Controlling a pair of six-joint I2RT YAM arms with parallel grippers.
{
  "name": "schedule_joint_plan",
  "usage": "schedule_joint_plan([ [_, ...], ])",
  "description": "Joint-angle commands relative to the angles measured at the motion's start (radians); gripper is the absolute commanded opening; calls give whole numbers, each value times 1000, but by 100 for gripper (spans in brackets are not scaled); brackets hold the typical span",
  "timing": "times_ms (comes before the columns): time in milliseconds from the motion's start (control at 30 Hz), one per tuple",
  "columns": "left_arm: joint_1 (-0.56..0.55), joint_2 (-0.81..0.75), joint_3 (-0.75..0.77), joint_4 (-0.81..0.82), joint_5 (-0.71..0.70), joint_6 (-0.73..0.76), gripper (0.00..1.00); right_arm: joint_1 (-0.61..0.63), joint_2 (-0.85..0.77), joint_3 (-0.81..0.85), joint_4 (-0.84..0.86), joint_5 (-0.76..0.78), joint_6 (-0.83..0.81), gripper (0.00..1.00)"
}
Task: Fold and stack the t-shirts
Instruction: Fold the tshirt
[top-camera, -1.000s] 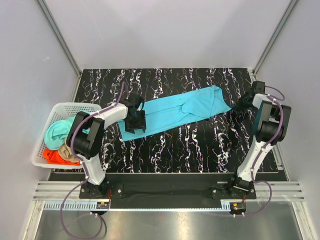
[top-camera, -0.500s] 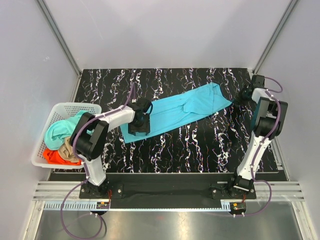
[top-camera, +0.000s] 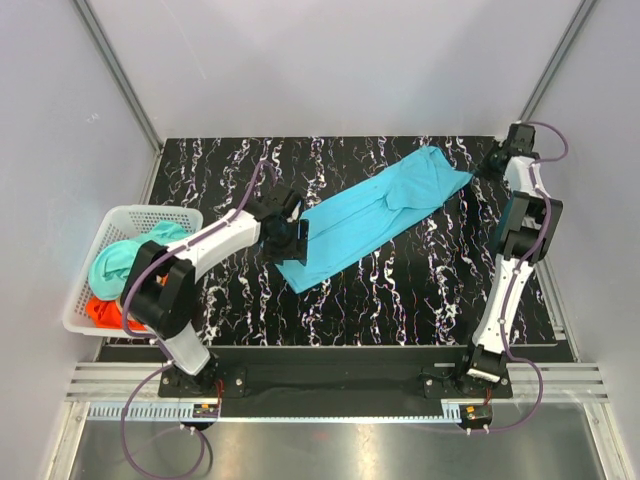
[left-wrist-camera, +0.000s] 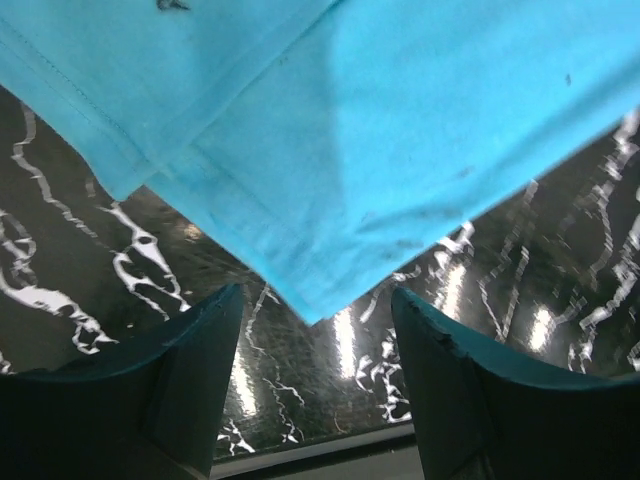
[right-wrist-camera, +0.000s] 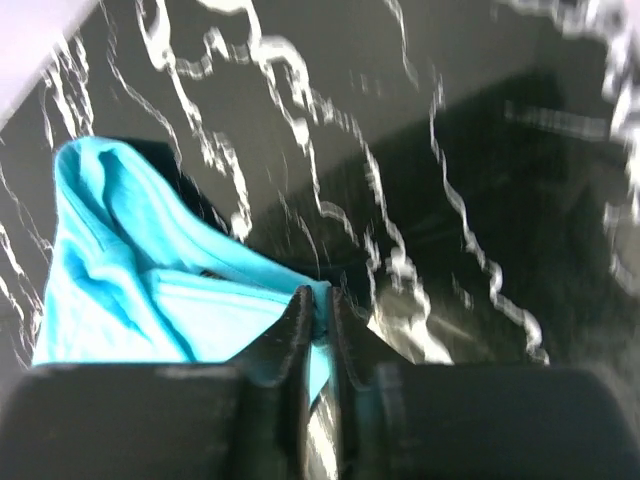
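We see the cyan shirt (top-camera: 375, 215) lying long and diagonal on the table (top-camera: 400, 300), one end by the far right corner, the other toward the middle-left.

Changes over the last sec:
- The shirt has slid and swung. Its right end went up into the far right corner w/ the right gripper (right-wrist-camera: 318, 305), and its left end has come round toward the near edge.
- The right arm is now stretched out almost straight to that corner.
- The left gripper (top-camera: 290, 238), which sat on top of the left end, now hovers just beside it. Its jaws are wide w/ nothing in them (the wrist view shows a hem corner just ahead of the fingers, not between them).
- The right gripper is narrow, and we think it is pinched on the shirt's edge. That view is blurred, so we can't tell how much cloth it has.

What it means: we judge this as the pull-flat step. The cloth is smoother, and it is already folded lengthwise. The left gripper prob. needs to take that hem corner next.

The other shirts (top-camera: 112, 262) wait in the basket (top-camera: 150, 212) off the left edge.
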Motion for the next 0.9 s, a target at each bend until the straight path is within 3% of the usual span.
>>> schedule_joint_plan([
  [0,-13,-41,-48,68,148,69,66,-3,60,145,-39,31,-28,19],
  [67,-20,-38,-70,97,153,74,65,-3,77,214,-79,42,-22,24],
  [267,-22,34,-123,217,332,13,64,-4,-59,179,-182,139,12,68],
  [300,-25,39,-142,241,359,0,64,-4,-89,156,-192,165,27,71],
  [400,-40,57,-191,254,357,-44,63,-4,-226,38,-229,176,92,73],
  [500,-43,-12,-214,239,319,-50,63,12,-404,-167,-226,150,184,73],
  [533,-42,-36,-188,198,294,-34,63,25,-457,-307,-185,147,204,73],
  [700,12,-153,-39,56,99,37,64,210,-780,-664,-59,183,368,72],
  [767,91,-177,-11,62,64,42,64,284,-870,-792,8,189,441,78],
  [867,231,-182,10,85,53,10,64,472,-939,-901,39,199,562,78],
])
